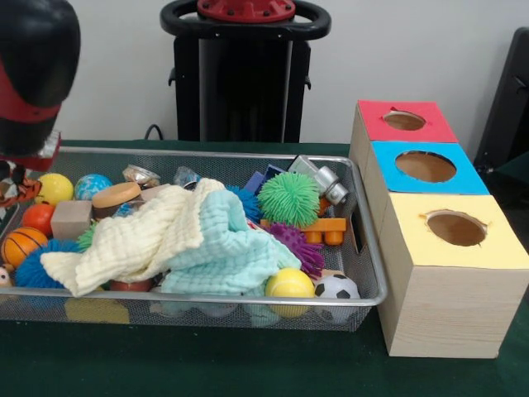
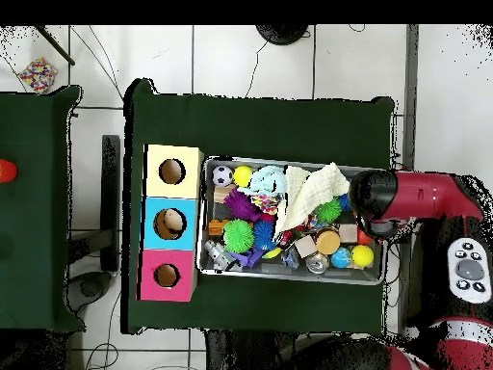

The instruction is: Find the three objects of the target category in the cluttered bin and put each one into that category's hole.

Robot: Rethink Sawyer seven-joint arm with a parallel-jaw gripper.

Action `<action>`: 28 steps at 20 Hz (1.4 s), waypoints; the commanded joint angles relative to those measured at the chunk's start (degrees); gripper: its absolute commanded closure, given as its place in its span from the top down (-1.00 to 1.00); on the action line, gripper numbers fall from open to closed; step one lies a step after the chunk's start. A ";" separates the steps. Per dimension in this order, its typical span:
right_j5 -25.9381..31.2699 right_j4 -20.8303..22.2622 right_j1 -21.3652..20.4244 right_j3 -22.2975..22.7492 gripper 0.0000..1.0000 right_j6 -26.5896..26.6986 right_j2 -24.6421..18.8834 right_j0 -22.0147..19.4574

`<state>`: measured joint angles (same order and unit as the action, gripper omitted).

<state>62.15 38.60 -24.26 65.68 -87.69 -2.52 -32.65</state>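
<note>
At far left, the arm [image 1: 33, 74] hangs over the bin's [image 1: 207, 155] end, a striped plush [image 1: 15, 188] just beneath it; whether the jaws are clenched on it I cannot tell. Likely a first pick. Next comes a lift clear of the rim, then a carry across to the red box's hole [image 1: 404, 121], over open clutter.

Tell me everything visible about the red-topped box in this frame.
The red-topped box is a pale wooden block with a red top sheet and a small round hole cut in it, roughly edged. It stands upright on the green table, last in a row beside the blue-topped box, their sides touching, farthest from the front camera. Nothing shows inside the hole. It sits just outside the wire-mesh bin.
</note>
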 commanded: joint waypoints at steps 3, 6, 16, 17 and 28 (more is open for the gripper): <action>5.96 -7.20 -8.88 9.90 -1.00 20.11 -9.28 -4.26; 6.32 -9.05 -9.92 11.03 -1.00 20.00 -10.62 -5.46; 4.13 -19.38 -13.07 18.48 -1.00 17.03 -17.49 -11.79; 3.74 -19.74 -13.90 19.69 -1.00 16.63 -17.65 -12.06; 0.13 -20.55 -22.16 29.09 -1.00 8.15 -16.65 -9.33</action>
<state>62.45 19.90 -42.45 83.87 -87.07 -13.91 -43.67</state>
